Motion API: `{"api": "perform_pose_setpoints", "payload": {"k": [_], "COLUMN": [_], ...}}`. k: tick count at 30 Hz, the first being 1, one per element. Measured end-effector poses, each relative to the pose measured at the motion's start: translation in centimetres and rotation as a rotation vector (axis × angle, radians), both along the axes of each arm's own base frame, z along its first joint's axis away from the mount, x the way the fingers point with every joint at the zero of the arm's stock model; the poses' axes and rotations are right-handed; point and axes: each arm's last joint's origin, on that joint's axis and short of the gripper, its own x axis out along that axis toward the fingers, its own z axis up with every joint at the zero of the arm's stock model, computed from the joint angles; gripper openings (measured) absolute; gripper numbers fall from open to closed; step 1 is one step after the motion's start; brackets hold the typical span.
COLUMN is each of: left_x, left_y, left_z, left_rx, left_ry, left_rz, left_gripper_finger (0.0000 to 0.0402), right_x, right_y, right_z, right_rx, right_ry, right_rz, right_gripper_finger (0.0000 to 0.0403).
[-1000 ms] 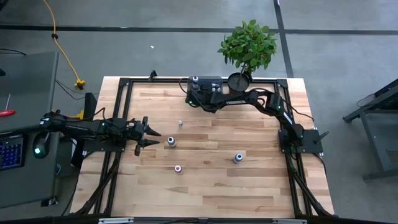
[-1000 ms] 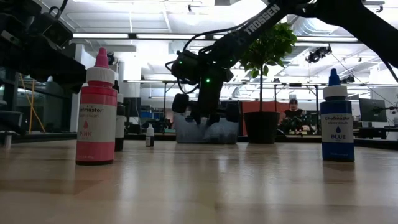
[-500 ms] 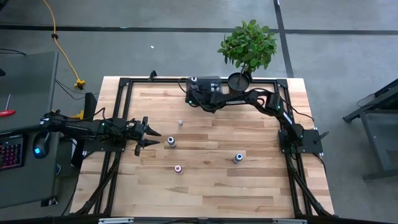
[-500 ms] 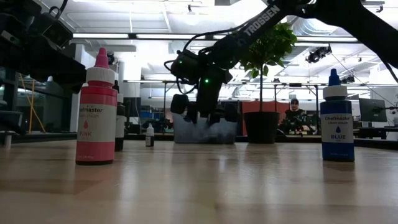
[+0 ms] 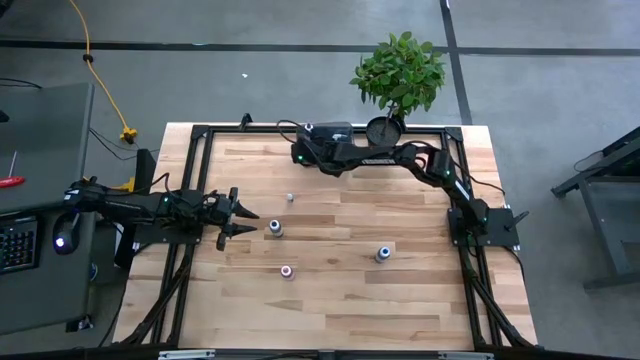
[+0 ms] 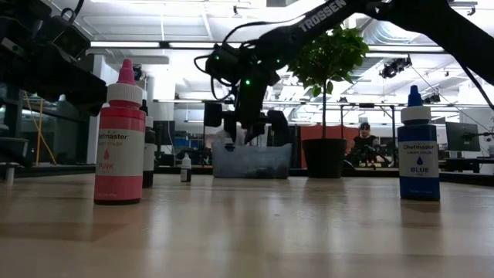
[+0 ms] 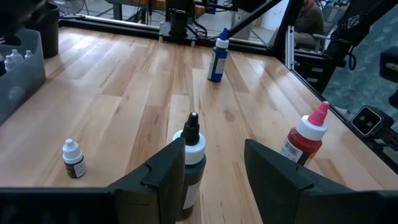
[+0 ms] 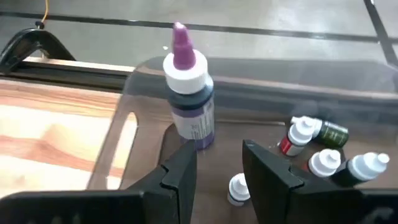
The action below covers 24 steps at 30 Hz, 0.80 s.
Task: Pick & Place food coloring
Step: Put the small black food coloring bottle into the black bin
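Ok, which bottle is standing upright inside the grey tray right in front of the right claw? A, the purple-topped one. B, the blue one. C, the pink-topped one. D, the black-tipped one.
A: the right wrist view shows the purple-topped bottle upright in the tray, just beyond the open right claw.

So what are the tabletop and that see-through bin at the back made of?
The pale striped tabletop looks like wood planks glued side by side, smooth with a slight sheen: grain and seams show. The translucent grey rectangular bin is probably frosted plastic: the floor and table frame show hazily through its walls.
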Motion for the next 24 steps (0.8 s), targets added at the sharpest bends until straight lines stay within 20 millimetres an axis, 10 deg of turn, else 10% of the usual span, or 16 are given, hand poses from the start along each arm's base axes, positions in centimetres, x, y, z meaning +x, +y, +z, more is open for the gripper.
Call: {"api": "perform_pose_setpoints", "payload": {"k": [12,24], "left_x": [0.0,0.0], "left_y": [0.0,0.0], "left_z": [0.0,0.0], "left_rx": [0.000,0.000], "left_ry": [0.000,0.000], "left_rz": [0.000,0.000], "left_gripper_finger": [0.0163,0.0163], "right_x": [1.1,1.0], "right_y": [2.2,7.9], "right_z": [6.1,15.5], "right_rx": [-0.097,-0.196], "right_ry": [0.263,0.518], "right_rz": [0.198,1.000], "right_gripper_finger": [0.0119,0.0119]}}
